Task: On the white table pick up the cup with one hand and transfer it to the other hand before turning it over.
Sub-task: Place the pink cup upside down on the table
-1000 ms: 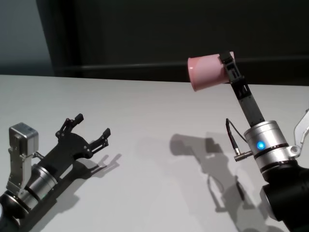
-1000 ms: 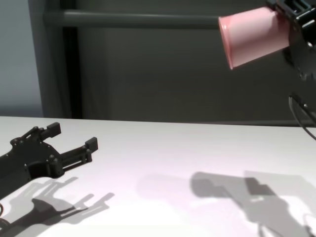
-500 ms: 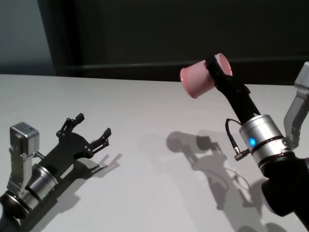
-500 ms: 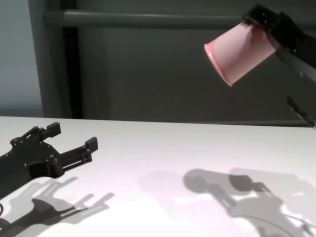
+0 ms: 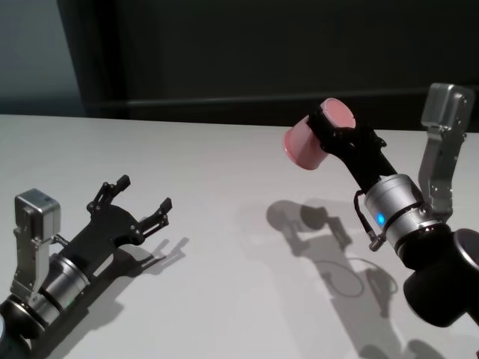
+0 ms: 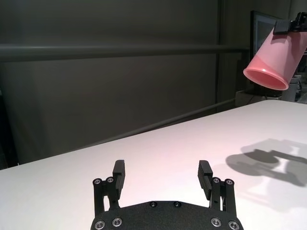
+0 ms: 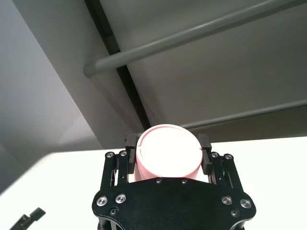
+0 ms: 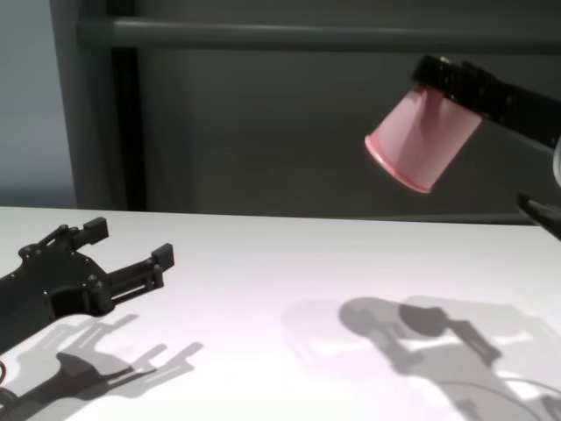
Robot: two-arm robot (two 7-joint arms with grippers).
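My right gripper (image 5: 329,126), on the blue-lit wrist, is shut on the pink cup (image 5: 307,143) near its base and holds it well above the white table (image 5: 224,172). The cup is tipped, with its rim facing down and toward the left arm and its flat base up. It also shows in the chest view (image 8: 421,140), the left wrist view (image 6: 276,60) and the right wrist view (image 7: 168,155), base toward the camera. My left gripper (image 5: 138,198) lies low over the table at the left, open and empty, also seen in the chest view (image 8: 130,243) and left wrist view (image 6: 162,168).
A dark wall with a horizontal grey rail (image 8: 263,35) runs behind the table's far edge. The cup and right arm cast shadows (image 5: 314,224) on the table's right half. The white right wrist camera housing (image 5: 441,149) stands up beside the right arm.
My right arm has dropped lower and rolled the cup from lying sideways to rim pointing down and leftward. The left arm has not moved.
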